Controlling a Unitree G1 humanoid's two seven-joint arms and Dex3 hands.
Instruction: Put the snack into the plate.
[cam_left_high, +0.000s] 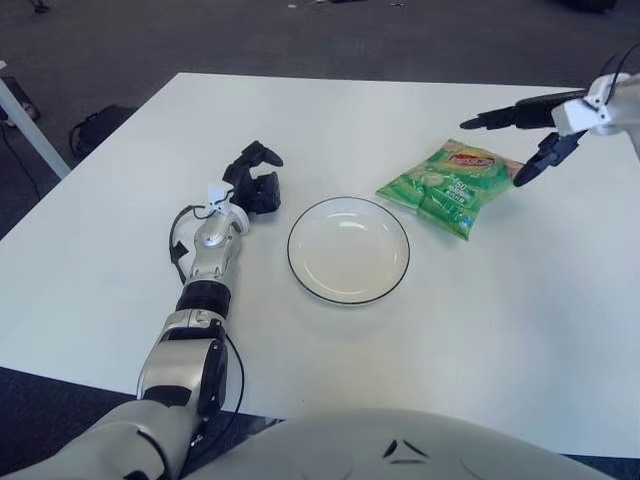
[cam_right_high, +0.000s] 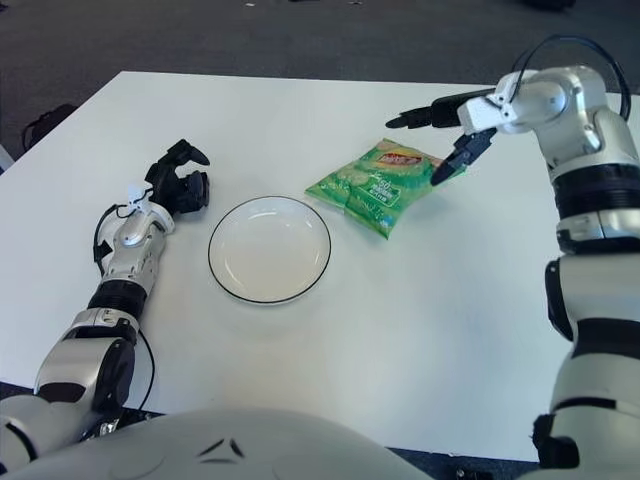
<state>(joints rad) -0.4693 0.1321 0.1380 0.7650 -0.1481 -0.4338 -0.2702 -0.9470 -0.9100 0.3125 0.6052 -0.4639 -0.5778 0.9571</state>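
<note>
Hovering over the snack bag (cam_right_high: 381, 185) (fingers spread), the right hand (cam_right_high: 447, 133).

Office or lab: white table (cam_left_high: 120, 260), dark carpet floor (cam_left_high: 300, 35), cables (cam_left_high: 85, 135) on floor.

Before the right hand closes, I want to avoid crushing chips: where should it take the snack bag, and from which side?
Probably the crimped top edge of the snack bag, from its right, where the open right hand hovers. The bag lies flat, plate to its left; that seam looks thin.
</note>
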